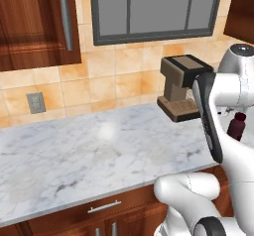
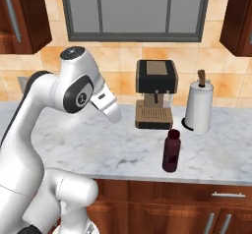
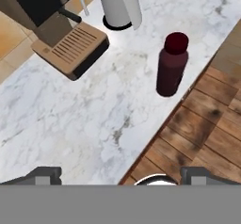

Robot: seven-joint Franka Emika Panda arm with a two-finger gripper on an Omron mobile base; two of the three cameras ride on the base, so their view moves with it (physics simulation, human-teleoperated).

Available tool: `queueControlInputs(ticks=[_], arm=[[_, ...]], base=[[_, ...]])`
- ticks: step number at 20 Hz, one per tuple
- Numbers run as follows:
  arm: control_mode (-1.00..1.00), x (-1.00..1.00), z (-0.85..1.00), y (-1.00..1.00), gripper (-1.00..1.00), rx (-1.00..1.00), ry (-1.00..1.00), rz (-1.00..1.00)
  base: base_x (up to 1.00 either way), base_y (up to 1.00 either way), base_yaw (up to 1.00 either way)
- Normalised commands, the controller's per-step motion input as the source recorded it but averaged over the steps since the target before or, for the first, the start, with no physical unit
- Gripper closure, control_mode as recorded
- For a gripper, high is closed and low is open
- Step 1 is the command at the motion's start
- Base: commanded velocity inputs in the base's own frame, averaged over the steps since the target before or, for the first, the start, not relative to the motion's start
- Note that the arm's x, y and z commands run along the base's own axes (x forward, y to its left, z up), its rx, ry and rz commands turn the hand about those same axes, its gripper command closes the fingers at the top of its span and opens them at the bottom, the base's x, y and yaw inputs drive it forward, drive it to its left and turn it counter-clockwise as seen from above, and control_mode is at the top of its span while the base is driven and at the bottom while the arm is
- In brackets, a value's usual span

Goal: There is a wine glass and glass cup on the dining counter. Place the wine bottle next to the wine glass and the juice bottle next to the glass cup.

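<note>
While the white arm bends over the white-grey marble tabletop (image 2: 98, 149), its claw (image 3: 120, 173) hangs with both small dark fingertips (image 3: 44, 173) spread far apart at the bottom corners of the hand view, wide open and holding nothing. Between those tips lie the marble edge and the brown wooden plank floor (image 3: 207, 124) beyond it. The dark maroon juice bottle (image 3: 172, 65) stands upright near the front edge of the marble, at right of centre in the hand view and touched by nothing. In the right base view that bottle (image 2: 171, 151) stands at lower right of centre, just in front of the brown and black coffee machine (image 2: 155, 93), a little to its right, and apart from it. In the left base view the bottle (image 1: 237, 126) peeks out at the right edge, its lower end hidden behind the arm. A white paper-towel roll on a stand with a brown wooden knob (image 2: 199, 105) stands to the right of the coffee machine, near the wall of orange-tan tiles (image 2: 123, 56). A grey-framed window (image 2: 135, 9) fills the upper middle of the right base view, with dark reddish wood cabinets (image 1: 37, 24) at the upper left of the left base view. Reddish drawer fronts with metal handles (image 1: 104, 207) run beneath the marble.
</note>
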Motion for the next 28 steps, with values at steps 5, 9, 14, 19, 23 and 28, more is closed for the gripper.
queueControlInputs(ticks=[5, 9, 14, 19, 23, 28], arm=[[-1.00, -0.15, 0.01, -0.50, -1.00, 0.00, 0.00, 0.00], [-1.00, -0.01, 0.00, -0.49, -1.00, 0.00, 0.10, 0.00], [-1.00, 0.00, 0.00, -0.49, -1.00, 0.00, 0.14, 0.00], [-1.00, -0.01, -0.05, -0.50, -1.00, 0.00, 0.09, 0.00], [-1.00, 0.00, -0.13, -0.40, -1.00, 0.01, 0.10, 0.00], [-1.00, 0.00, -0.23, -0.22, -1.00, 0.05, 0.03, 0.01]], base=[[0.00, 0.00, 0.00], [0.00, 0.00, 0.00], [0.00, 0.00, 0.00], [0.00, 0.00, 0.00], [0.00, 0.00, 0.00], [0.00, 0.00, 0.00]])
